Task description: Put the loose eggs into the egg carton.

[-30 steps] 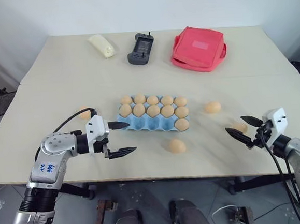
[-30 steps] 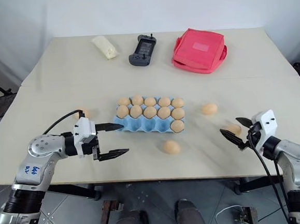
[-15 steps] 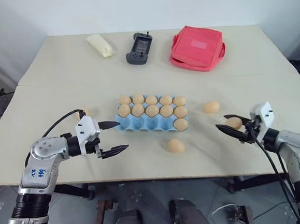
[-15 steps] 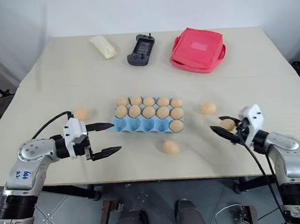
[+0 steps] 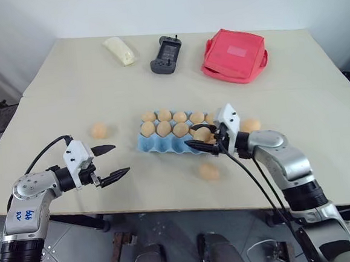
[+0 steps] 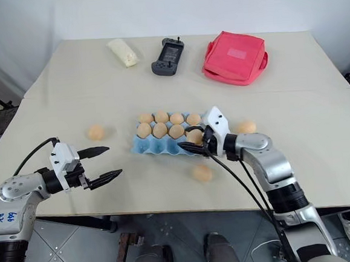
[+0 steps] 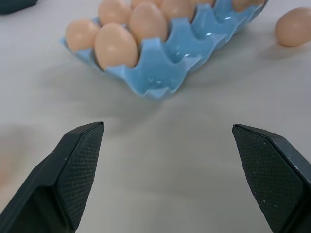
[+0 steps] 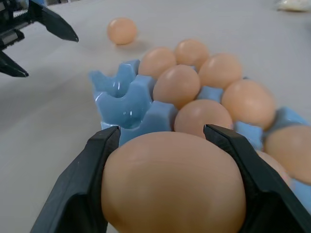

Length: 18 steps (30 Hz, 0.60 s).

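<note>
1. The right hand point(image 5: 201, 143) is clamped on one egg point(image 8: 172, 184), fingers on either side of it, and hangs over the near-right part of the egg carton point(image 5: 164, 145) at centre frame in the head views.
2. The carton's two far rows hold eggs. In the wrist views the near row shows bare blue cups toward its left end.
3. Step in hand, as a judgement: carrying the gripped egg to a free cup in the near row. The egg is not yet seated.
4. Loose eggs on the surface point(image 5: 51, 98): one point(image 5: 99, 130) left of the carton, one point(image 5: 209, 171) below the carton toward the near edge, one point(image 5: 251, 124) just right of the carton, partly behind the right arm.
5. The left hand point(image 5: 109, 161) hovers lower left with its fingers wide apart and nothing between them, pointing toward the carton's left end, well apart from it.
6. Next move likely calls for lowering the egg squarely over an empty cup, clear of its neighbours, then a gentle release.
7. Risk: an off-centre release may let the egg roll off the cup's rim.
</note>
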Available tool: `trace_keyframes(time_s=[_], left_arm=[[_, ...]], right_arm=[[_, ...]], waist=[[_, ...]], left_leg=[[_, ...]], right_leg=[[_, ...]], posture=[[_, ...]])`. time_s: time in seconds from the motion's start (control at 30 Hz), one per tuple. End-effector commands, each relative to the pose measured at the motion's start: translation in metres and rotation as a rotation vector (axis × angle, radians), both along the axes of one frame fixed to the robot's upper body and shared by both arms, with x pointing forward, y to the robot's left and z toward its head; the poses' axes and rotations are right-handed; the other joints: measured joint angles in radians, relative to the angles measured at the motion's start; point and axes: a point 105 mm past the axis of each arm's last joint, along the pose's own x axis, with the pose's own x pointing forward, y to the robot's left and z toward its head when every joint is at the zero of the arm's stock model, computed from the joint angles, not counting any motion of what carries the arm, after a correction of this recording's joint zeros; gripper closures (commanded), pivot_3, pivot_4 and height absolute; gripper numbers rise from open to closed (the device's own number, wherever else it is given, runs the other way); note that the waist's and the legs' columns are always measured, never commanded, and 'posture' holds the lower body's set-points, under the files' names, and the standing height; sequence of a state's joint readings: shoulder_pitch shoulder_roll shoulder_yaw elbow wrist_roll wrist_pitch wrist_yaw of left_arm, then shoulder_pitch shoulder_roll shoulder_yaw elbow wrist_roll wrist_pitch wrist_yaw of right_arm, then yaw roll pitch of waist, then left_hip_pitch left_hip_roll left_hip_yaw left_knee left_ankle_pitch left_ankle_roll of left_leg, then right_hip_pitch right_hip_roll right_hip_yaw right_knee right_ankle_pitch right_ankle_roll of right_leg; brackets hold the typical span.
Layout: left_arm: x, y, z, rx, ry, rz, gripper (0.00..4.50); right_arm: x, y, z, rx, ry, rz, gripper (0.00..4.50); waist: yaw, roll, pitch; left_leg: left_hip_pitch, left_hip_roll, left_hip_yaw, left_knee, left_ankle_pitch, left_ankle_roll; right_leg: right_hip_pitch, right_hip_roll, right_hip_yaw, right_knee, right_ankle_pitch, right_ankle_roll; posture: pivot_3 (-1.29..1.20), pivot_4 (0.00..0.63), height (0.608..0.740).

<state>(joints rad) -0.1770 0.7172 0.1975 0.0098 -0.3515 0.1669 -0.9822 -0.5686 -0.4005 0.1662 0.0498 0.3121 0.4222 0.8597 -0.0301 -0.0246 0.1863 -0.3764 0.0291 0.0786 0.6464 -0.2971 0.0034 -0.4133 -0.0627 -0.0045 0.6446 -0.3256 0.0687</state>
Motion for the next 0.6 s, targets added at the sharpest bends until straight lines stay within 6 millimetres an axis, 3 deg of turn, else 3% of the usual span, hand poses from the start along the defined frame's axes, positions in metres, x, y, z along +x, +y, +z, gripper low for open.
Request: trace_keyframes(time_s=[0.03, 0.07, 0.17, 0.23, 0.47, 0.6], left_arm=[[-0.002, 0.001, 0.014, -0.005, -0.053, 0.004, 0.00], [-0.002, 0.000, 0.015, -0.005, -0.054, 0.004, 0.00], [-0.002, -0.003, 0.016, -0.008, -0.057, -0.003, 0.00], [-0.001, -0.010, 0.018, -0.015, -0.063, -0.021, 0.00], [0.008, -0.029, 0.019, -0.025, -0.074, -0.079, 0.00], [0.012, -0.037, 0.019, -0.034, -0.075, -0.098, 0.00]], right_arm=[[0.001, -0.001, 0.010, 0.014, -0.045, 0.005, 0.39], [0.001, -0.003, 0.013, 0.023, -0.051, 0.005, 0.03], [-0.003, -0.011, 0.024, 0.059, -0.071, -0.002, 0.03], [-0.009, -0.028, 0.031, 0.073, -0.096, -0.021, 0.03], [-0.024, -0.131, 0.027, 0.051, -0.173, -0.315, 0.03], [-0.032, -0.178, 0.018, 0.037, -0.197, -0.489, 0.03]], waist=[[0.000, 0.000, 0.000], [-0.001, 0.000, 0.000], [-0.001, 0.000, 0.000], [0.003, 0.000, 0.000], [0.007, 0.000, 0.000], [-0.005, 0.000, 0.000]], left_leg=[[0.000, 0.000, 0.000, 0.000, -0.001, 0.000], [0.000, 0.000, 0.000, 0.000, -0.001, 0.000], [0.000, 0.000, 0.000, 0.000, -0.002, 0.000], [-0.001, 0.001, 0.000, 0.000, -0.002, 0.000], [-0.002, 0.000, -0.004, 0.000, -0.003, 0.001], [-0.001, 0.001, -0.002, 0.000, -0.002, 0.001]], right_leg=[[0.000, 0.000, -0.001, 0.000, 0.000, 0.000], [0.000, -0.001, -0.002, 0.000, 0.000, 0.000], [0.000, -0.001, -0.005, -0.001, 0.000, 0.000], [0.000, -0.001, -0.005, -0.001, 0.000, 0.000], [0.003, -0.002, -0.009, -0.005, 0.000, 0.000], [0.003, 0.000, -0.007, -0.004, 0.000, 0.001]], posture=[[0.00, 0.150, 0.740], [0.00, 0.150, 0.740], [0.00, 0.150, 0.740], [0.00, 0.150, 0.740], [0.00, 0.150, 0.740], [0.00, 0.150, 0.740]])
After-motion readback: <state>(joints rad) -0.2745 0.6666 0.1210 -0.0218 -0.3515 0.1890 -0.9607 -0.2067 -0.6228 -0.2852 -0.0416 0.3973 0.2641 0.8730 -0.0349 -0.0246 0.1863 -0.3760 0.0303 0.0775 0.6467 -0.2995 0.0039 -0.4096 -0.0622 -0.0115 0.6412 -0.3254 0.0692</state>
